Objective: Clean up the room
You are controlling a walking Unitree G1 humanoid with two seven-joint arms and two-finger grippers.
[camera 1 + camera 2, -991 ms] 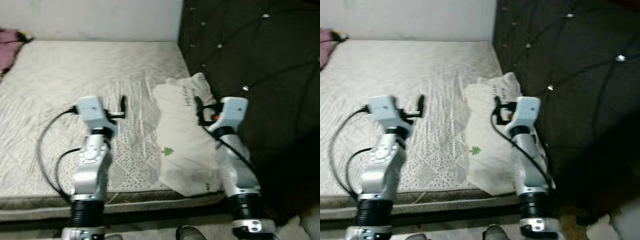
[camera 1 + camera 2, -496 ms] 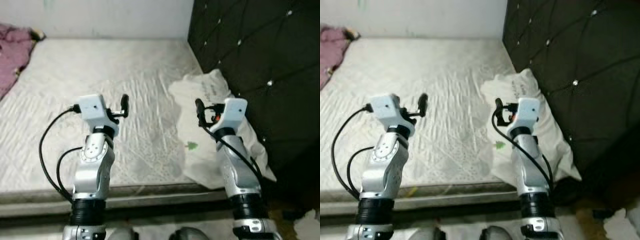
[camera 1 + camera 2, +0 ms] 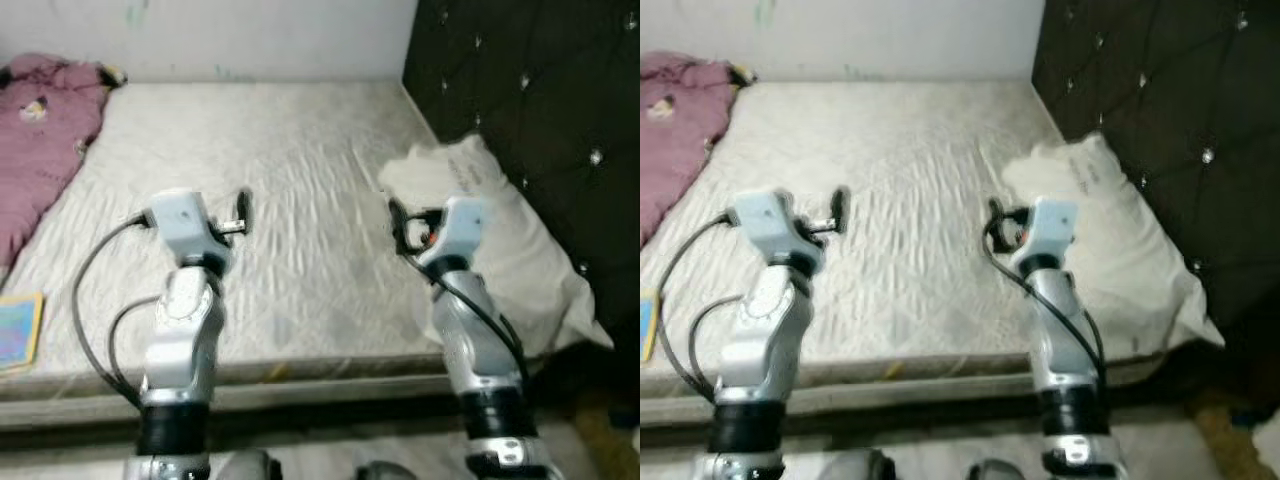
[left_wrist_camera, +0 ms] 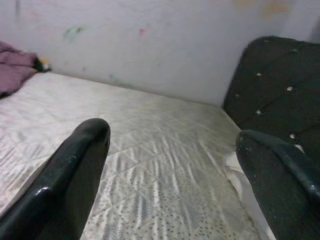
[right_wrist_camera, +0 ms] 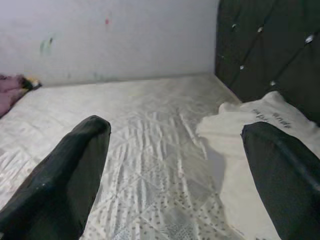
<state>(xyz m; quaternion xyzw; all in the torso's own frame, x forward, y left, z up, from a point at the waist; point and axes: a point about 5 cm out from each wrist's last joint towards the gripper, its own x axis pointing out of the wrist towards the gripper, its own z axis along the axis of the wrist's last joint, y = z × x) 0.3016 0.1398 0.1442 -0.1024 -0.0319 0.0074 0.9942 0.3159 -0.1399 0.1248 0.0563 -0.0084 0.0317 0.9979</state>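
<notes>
Left tool (image 3: 243, 212) and right tool (image 3: 397, 226), both wide and empty over mattress (image 3: 290, 200); view swung left, showing more of pink blanket and newly revealing book (image 3: 18, 330) for tidying.

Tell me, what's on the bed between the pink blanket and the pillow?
Nothing but bare mattress between the pink blanket and the pillow, seen from the head views.

Head stereo pair looking down at mattress (image 3: 300, 230), wrist views facing wall (image 4: 150, 45)
</notes>
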